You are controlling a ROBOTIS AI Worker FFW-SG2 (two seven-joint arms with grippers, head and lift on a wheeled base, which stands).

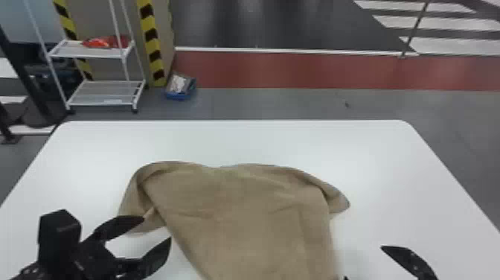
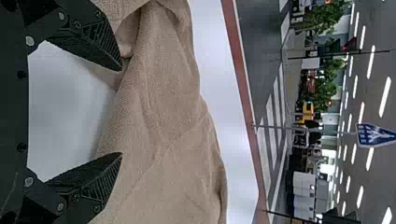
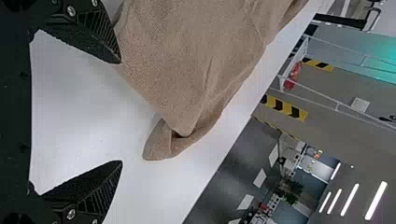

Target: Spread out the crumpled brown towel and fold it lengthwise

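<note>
Towel (image 1: 242,216), brown, head view: partly spread, creased, left and right sides bent over, at near middle of white table (image 1: 390,160). Left gripper (image 1: 157,228) at its near left; right gripper (image 1: 364,262) at its near right. Left wrist view: fingers wide apart, grasp empty, towel by the tips. Right wrist view: fingers likewise wide, nothing held.
</note>
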